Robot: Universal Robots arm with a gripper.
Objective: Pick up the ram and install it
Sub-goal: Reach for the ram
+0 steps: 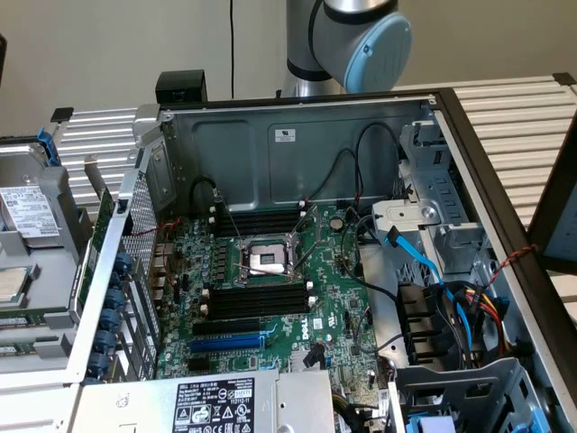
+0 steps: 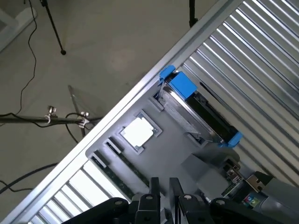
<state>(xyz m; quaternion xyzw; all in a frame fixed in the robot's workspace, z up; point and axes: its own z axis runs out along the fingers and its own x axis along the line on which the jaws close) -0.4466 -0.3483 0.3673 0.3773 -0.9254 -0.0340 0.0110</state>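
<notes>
1. A pale bare floor lay beyond a ribbed metal table, with a thin stand leg and loose black cables on it.
2. A grey tray sat on the table at its edge.
3. The gripper hovered just above the tray and touched nothing in it.
4. Its two black fingers stood close together with a narrow gap between them. Only the tray's grey showed through that gap, so the gripper was slightly open and held nothing.
5. The ram seemed to be the long, thin dark green strip lying in a groove of the tray, running inward from the tray's floor-side edge. It lay near the fingertips but apart from them.
6. A white square part rested in a recess near the middle of the tray, just beside the ram's groove.
7. A drive caddy with blue end clips lay across the tray's far side, away from the ram.
8. In the exterior view, an open computer case stood beside the tray, on the exterior view's right of it.
9. Inside the case lay a green motherboard with an uncovered processor socket. Long black memory slots ran on both sides of the socket, and no stick was visible in them.
10. The arm rose behind the case's back wall.
</notes>
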